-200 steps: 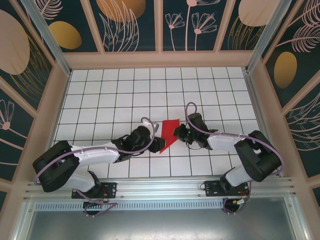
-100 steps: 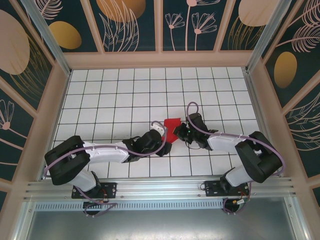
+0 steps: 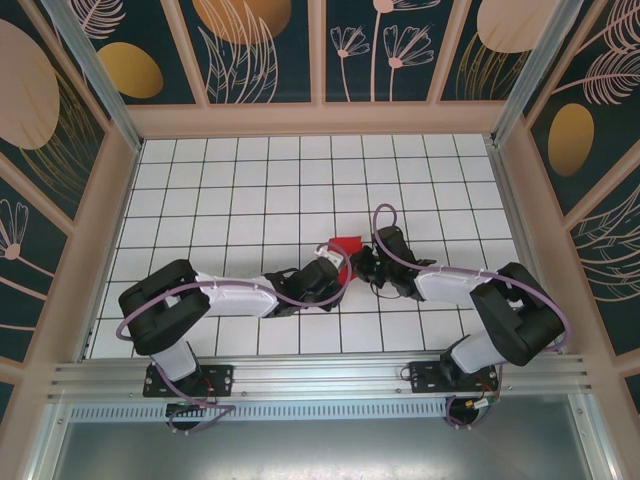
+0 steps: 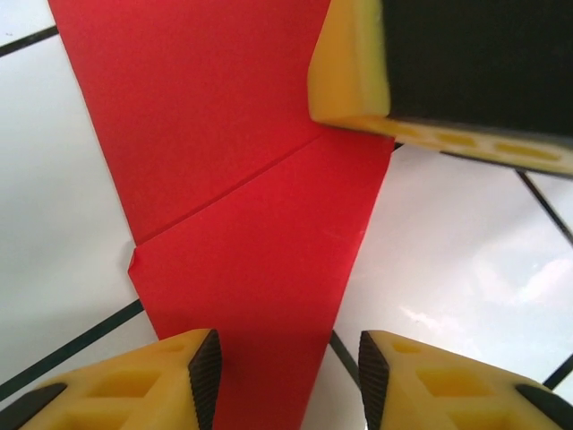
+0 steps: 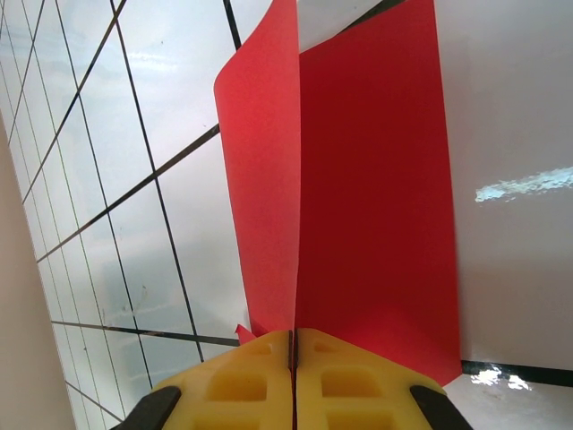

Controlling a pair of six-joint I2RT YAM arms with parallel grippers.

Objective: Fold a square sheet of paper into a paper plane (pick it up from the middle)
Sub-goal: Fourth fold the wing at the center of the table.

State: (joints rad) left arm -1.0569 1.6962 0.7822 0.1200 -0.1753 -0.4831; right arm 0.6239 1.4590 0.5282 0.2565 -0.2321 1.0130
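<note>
One red sheet (image 5: 376, 197) stands pinched in right claw (image 5: 294, 345) (creased).

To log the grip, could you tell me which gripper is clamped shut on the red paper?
The right gripper: its fingers meet on the red paper, whereas the left gripper has its fingers standing apart.

Bright even light, soft shadows. Glare streaks on glossy desk (image 5: 524, 184) in wrist views. Square sheet of paper (image 4: 251, 161) sharp, close foreground slightly soft.
</note>
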